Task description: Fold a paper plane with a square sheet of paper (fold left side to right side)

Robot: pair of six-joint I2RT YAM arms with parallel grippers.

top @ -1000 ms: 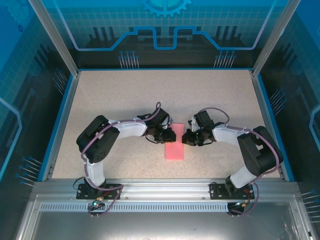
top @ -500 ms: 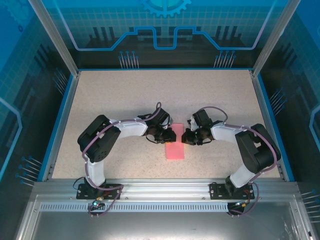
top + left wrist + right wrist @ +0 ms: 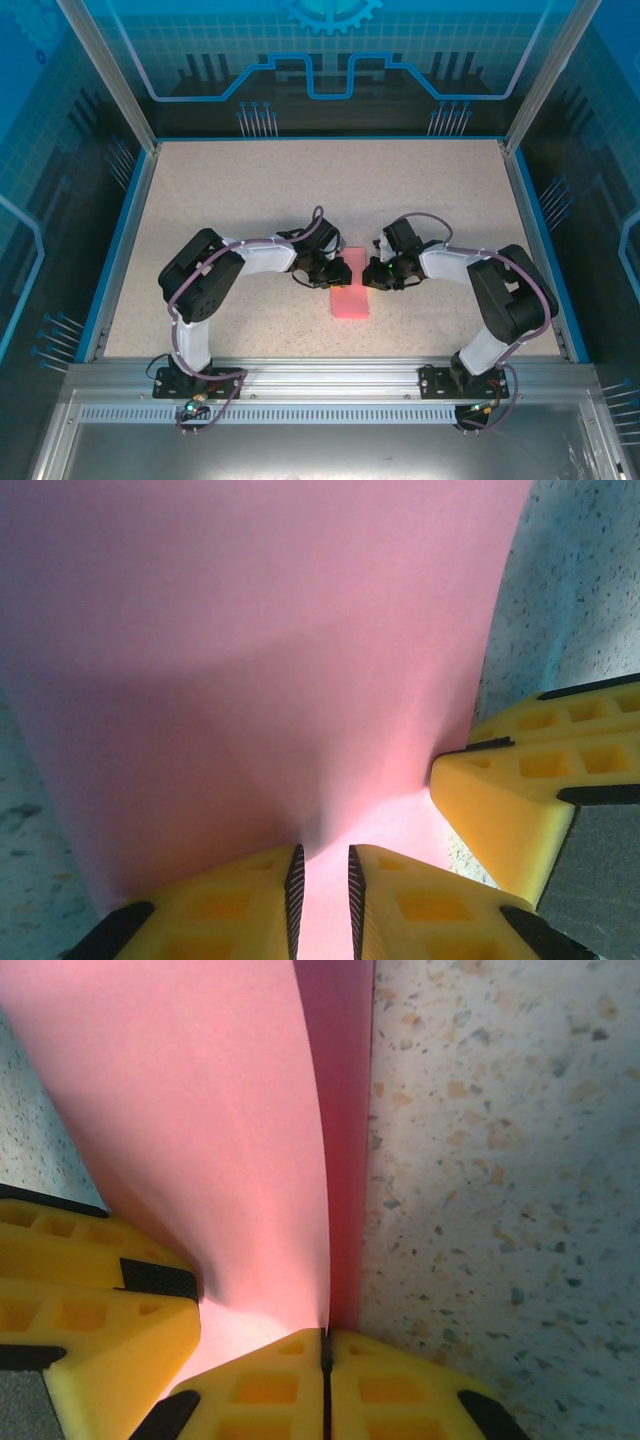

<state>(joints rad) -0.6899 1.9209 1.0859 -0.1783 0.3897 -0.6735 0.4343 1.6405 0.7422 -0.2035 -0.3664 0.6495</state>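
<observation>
The square sheet of paper [image 3: 350, 298] lies mid-table as a narrow pink rectangle, folded over on itself. In the right wrist view its upper layer [image 3: 200, 1110] curves up from the lower layer [image 3: 345, 1110], and my right gripper [image 3: 326, 1335] is shut on that layer's edge. My left gripper [image 3: 322, 855] sits on the paper [image 3: 280, 660] with its jaws a narrow gap apart, pink showing between them. The paper bulges upward in front of it. From above, the left gripper [image 3: 337, 270] and right gripper [image 3: 370, 276] face each other across the sheet's middle.
The speckled table [image 3: 250, 190] has a blue rim [image 3: 120, 240] on its left, right and far sides. A right finger [image 3: 520, 800] shows beside the left jaws, and a left finger [image 3: 90, 1290] beside the right jaws. Both arm bases stand at the near rail [image 3: 320, 385].
Both arms' elbows have drifted slightly inward. The paper and both grippers stay almost where they were.
</observation>
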